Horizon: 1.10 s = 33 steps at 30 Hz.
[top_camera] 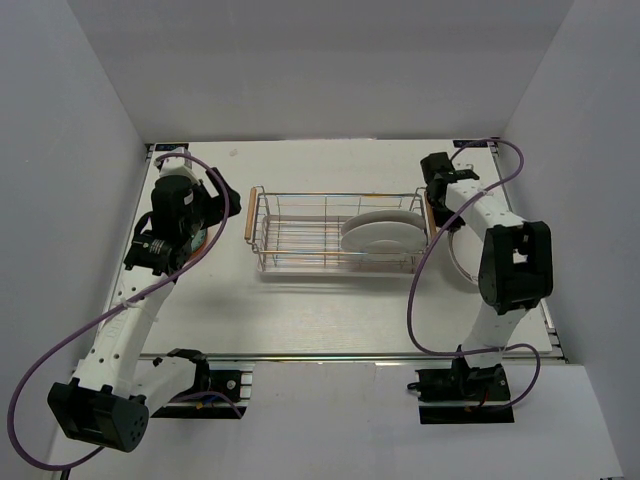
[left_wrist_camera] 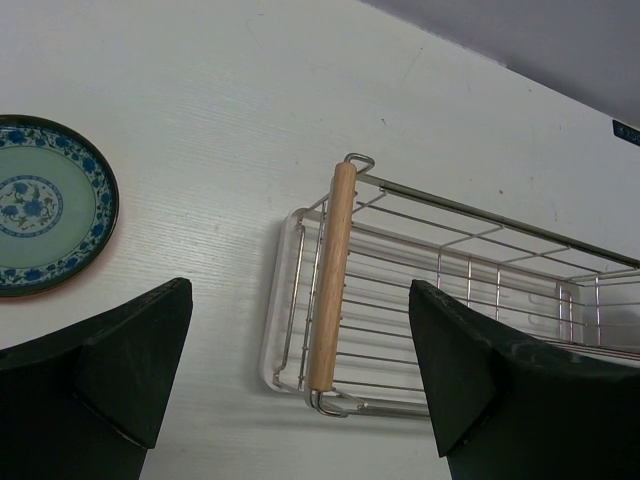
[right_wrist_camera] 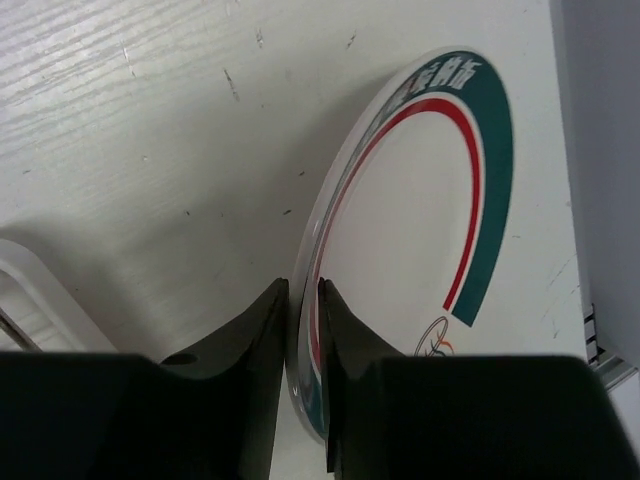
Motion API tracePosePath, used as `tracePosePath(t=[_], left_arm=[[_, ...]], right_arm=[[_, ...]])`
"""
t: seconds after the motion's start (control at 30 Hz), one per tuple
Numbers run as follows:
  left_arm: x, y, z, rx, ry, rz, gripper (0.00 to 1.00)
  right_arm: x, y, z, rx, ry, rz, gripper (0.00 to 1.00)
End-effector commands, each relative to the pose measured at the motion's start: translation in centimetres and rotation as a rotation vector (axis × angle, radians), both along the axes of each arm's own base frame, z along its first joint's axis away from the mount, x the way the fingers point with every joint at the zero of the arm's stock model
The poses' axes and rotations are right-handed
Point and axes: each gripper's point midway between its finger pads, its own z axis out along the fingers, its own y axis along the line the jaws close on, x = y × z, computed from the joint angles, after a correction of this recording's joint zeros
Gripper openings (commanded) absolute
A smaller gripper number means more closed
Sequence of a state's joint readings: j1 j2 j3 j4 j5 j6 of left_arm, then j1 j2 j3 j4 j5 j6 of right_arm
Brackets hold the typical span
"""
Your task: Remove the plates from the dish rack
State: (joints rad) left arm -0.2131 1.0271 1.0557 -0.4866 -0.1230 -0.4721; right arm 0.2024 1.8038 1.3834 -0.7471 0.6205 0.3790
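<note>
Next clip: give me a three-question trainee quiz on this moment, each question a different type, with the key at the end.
1. True or false: the left claw is open and holds nothing.
2. The white plates in the dish rack stand at the end nearer: A the left arm, B neither, C the right arm.
3. Fill in: the right claw grips the rim of a banded plate whose wide outer band is ____.
Key: 1 true; 2 C; 3 teal.
</note>
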Motion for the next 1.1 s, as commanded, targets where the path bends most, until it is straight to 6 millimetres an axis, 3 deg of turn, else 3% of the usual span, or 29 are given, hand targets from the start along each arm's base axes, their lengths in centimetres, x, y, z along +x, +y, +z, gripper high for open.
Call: tracePosePath(t=[0.0, 0.07, 0.13, 0.17, 0.2, 0.4, 0.53, 0.63, 0.73, 0.77, 0.9, 0.93, 1.03, 1.07], left_arm=[[-0.3, 0.3, 0.3, 0.005, -0.004, 0.018, 0.98], [-0.4, 0.2, 0.3, 0.004, -0.003, 0.011, 0.98], [-0.4, -0.3, 0.3, -0.003, -0.004, -0.008, 0.98], [-0.4, -0.4, 0.3, -0.005, -0.005, -0.016, 0.98], [-0.4, -0.4, 0.2, -0.004, 0.001, -0.016, 0.98], [-0.4, -0.4, 0.4, 0.000, 0.003, -0.017, 0.98], [-0.4, -0.6, 0.5, 0.000, 0.000, -0.028, 0.98], [-0.3, -0.9, 0.6, 0.002, -0.003, -0.051, 0.98], [-0.4, -1.0, 0.9, 0.011, -0.008, -0.067, 0.98], [-0.4, -1.0, 1.1, 0.016, -0.014, -0.072, 0.98], [-0.8, -1.3, 1.8, 0.026, -0.040, -0.105, 0.98], [-0.8, -1.4, 1.8, 0.027, -0.040, -0.115, 0.98], [-1.0, -1.6, 2.1, 0.039, -0.043, -0.137, 0.98], [-1.1, -1.7, 2.4, 0.040, -0.047, -0.142, 0.98]], right_arm=[[0.6, -0.1, 0.9, 0.046, -0.049, -0.047, 0.25], [0.8, 0.0, 0.8, 0.073, -0.064, -0.034, 0.29], [0.9, 0.5, 1.2, 0.112, -0.077, -0.001, 0.39], [1.3, 0.6, 1.5, 0.128, -0.096, 0.007, 0.49], [1.4, 0.8, 1.6, 0.153, -0.102, 0.016, 0.52], [3.2, 1.5, 5.7, 0.223, -0.204, 0.139, 0.69], [4.9, 0.5, 10.6, 0.190, -0.306, 0.236, 0.89], [6.9, 2.0, 15.4, 0.163, -0.419, 0.465, 0.89], [7.2, 5.7, 19.6, 0.193, -0.505, 0.774, 0.89], [7.0, 7.6, 20.8, 0.195, -0.531, 0.942, 0.89], [5.0, 11.3, 24.3, 0.156, -0.613, 1.317, 0.89], [2.9, 13.0, 23.7, 0.218, -0.580, 1.456, 0.89], [0.3, 14.8, 23.7, 0.126, -0.553, 1.779, 0.89], [-1.2, 15.4, 22.7, 0.190, -0.506, 1.838, 0.89]])
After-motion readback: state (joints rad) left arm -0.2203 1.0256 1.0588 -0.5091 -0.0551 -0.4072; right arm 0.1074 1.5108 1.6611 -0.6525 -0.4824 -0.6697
